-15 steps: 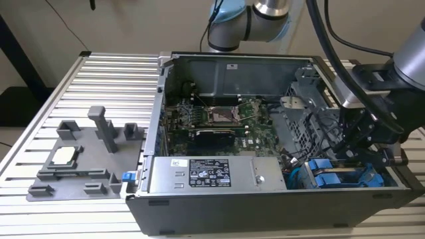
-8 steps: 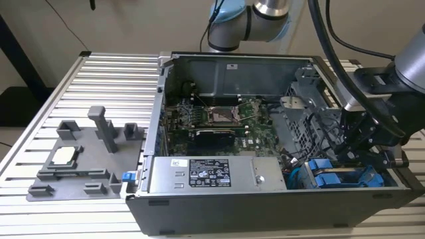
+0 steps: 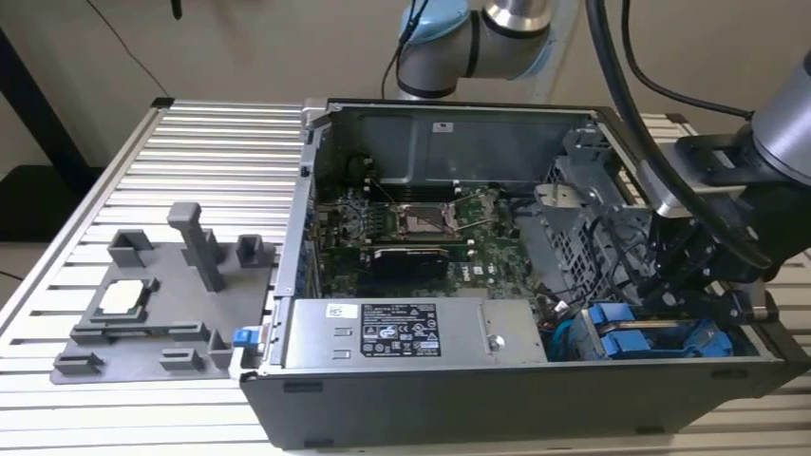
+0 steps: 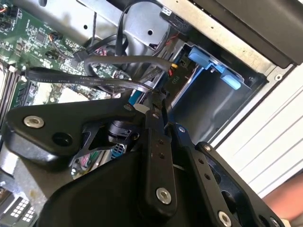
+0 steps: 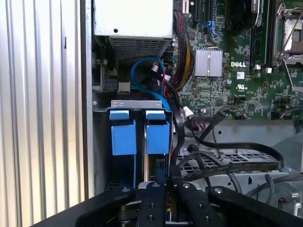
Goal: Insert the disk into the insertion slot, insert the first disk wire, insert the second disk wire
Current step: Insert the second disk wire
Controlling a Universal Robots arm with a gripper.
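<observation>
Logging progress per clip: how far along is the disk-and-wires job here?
Done, apparently: the disk looks seated, its blue carrier showing in the insertion slot beside a second blue carrier. In hand: the gripper hangs at the cage, next to loose black cables. Left: both wires; I cannot see either plugged in.

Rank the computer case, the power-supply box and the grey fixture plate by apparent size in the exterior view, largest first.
1. computer case, by far the largest.
2. and 3. grey fixture plate and power-supply box: they look about alike, so no firm order between them.
</observation>
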